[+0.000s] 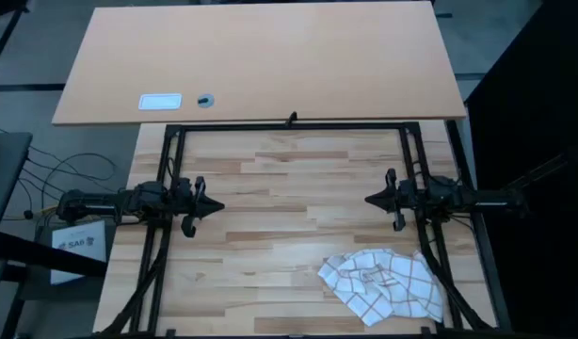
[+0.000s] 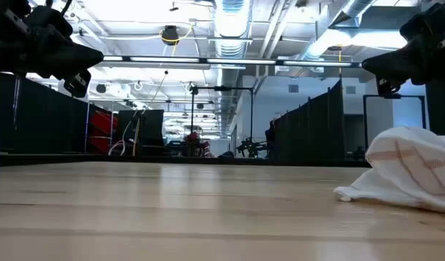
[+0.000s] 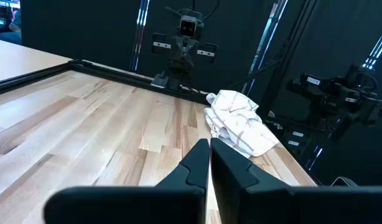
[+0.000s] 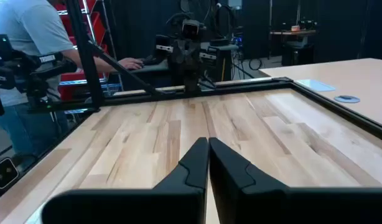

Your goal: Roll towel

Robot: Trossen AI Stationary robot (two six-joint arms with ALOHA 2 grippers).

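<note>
The towel (image 1: 383, 285) lies crumpled in a loose heap at the near right corner of my wooden table (image 1: 289, 254), close to the front edge, untouched by either pincer; beyond it my right gripper (image 1: 372, 200) hangs above the right side of the wood, fingers pressed together on nothing; level with it, my left gripper (image 1: 216, 206) hangs over the left side, likewise closed and empty; farther off, on the pale board (image 1: 261, 61), rest a small white card (image 1: 160, 102) and a round disc (image 1: 205, 99).
</note>
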